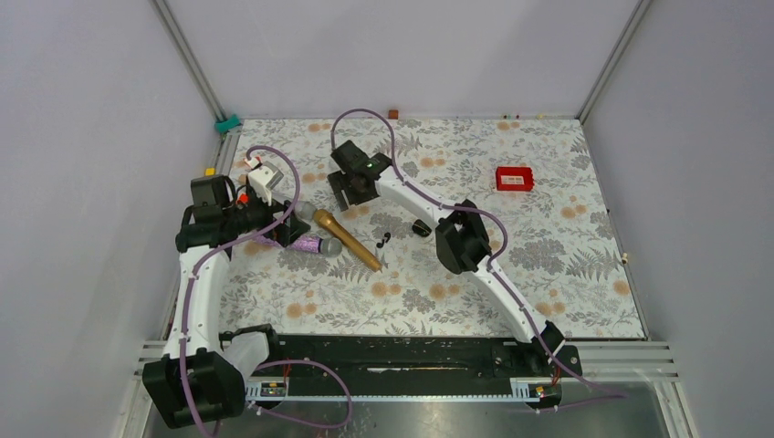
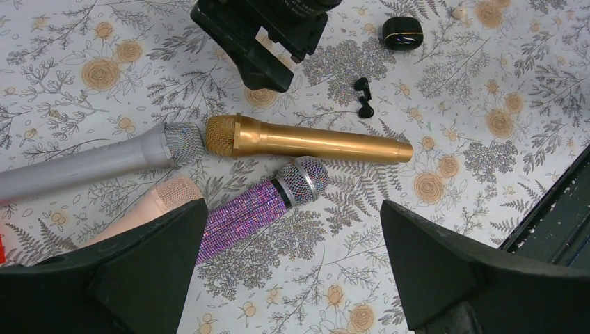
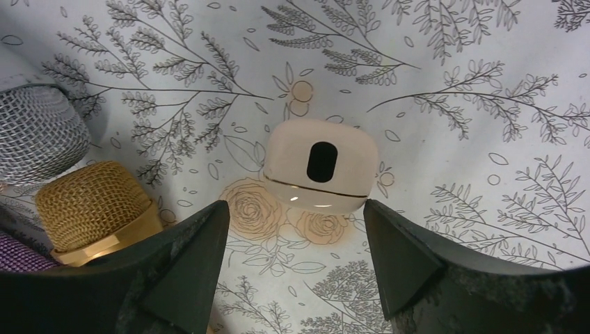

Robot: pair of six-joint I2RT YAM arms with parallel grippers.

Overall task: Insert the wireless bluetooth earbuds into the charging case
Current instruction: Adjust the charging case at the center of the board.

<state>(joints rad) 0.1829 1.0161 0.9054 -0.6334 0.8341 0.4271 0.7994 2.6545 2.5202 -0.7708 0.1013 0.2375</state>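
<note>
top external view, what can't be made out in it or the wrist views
- Top external: the cream-pink case is hidden under the right gripper; the earbuds are too small to tell apart.
- Left wrist: the silver microphone is cut off by the left edge; the pink microphone runs behind a jaw of the left gripper.
- Right wrist: the gold microphone is half behind a jaw; the black charging case is out of view.

Handheld microphones: 4
- grey-bodied microphone, silver mesh head [image 2: 83, 163]: 1
- gold metallic microphone [image 2: 313, 142]: 1
- purple glitter microphone [image 2: 264, 205]: 1
- peach-pink microphone [image 2: 149, 205]: 1

tiny black stemmed earbuds [image 2: 365, 110]: 2
glossy black pebble-shaped case [image 2: 401, 33]: 1
cream-pink rounded case [image 3: 320, 174]: 1
red rectangular box [image 1: 514, 178]: 1
</note>
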